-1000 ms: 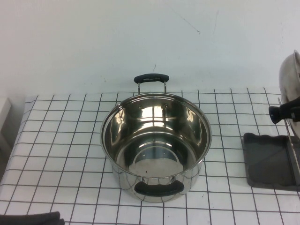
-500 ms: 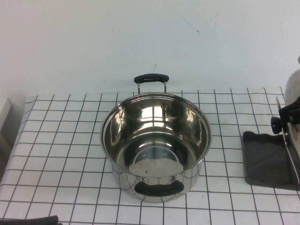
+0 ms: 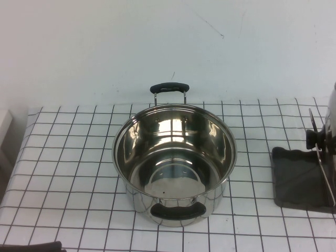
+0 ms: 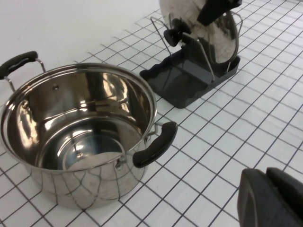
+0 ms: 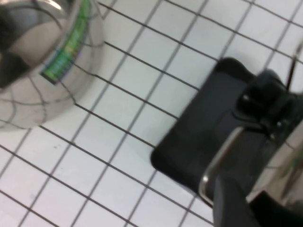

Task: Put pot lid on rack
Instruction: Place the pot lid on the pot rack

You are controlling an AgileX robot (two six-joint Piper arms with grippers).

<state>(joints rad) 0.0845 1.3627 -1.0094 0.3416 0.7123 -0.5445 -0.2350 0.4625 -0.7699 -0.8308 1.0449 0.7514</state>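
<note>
The pot lid (image 4: 203, 26), shiny steel with a black knob (image 4: 173, 36), stands on edge between the wire rods of the rack (image 4: 189, 78), whose dark grey tray lies right of the pot. In the high view only the lid's rim (image 3: 332, 118) and knob (image 3: 313, 138) show at the right edge, above the rack tray (image 3: 299, 181). My right gripper (image 5: 255, 201) hangs at the lid's top edge, fingers apart, over the tray. My left gripper (image 4: 266, 174) is shut and empty, high over the tiles near the pot.
A deep steel pot (image 3: 174, 160) with two black handles stands in the middle of the white gridded cloth. A plain wall runs along the back. Bare cloth lies between the pot and the rack tray.
The lid has sunk lower and further right into the rack, its knob now lower. My right gripper's fingers have parted. The left arm has barely moved.
</note>
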